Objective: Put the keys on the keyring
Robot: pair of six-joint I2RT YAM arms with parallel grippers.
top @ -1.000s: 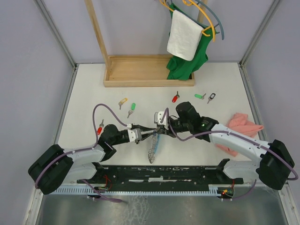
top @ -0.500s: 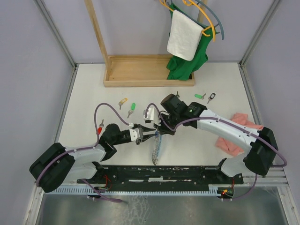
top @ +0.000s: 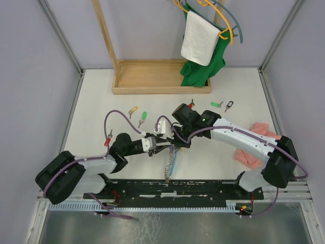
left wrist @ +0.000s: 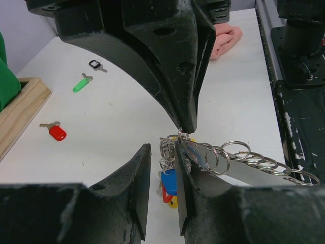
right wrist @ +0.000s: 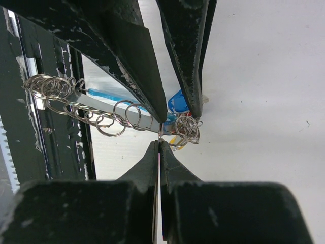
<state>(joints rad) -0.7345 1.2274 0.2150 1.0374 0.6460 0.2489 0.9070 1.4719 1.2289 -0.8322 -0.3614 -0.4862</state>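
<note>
The keyring (top: 169,163) hangs between my two grippers as a chain of silver rings on a grey strip (left wrist: 238,162), with blue, red and yellow tags (left wrist: 170,180) bunched at its top end. My right gripper (right wrist: 160,142) is shut on one small ring at that end (top: 173,145). Facing it, my left gripper (left wrist: 162,147) stands open, its fingers straddling the ring bunch, which rests against one finger (left wrist: 179,168). Loose keys lie on the table: red (top: 190,106), green (top: 143,117), yellow (top: 133,110), and others further right.
A green-tagged key (top: 217,104) and a black-tagged key (top: 229,106) lie at the back right, another red-tagged key (top: 108,138) by the left arm. A pink cloth (top: 264,137) lies right. The wooden rack base (top: 161,84) with hanging clothes stands behind.
My right gripper has turned, staying tip-to-tip with the left. The keyring now hangs lower and straighter. The left jaws have widened a little.
</note>
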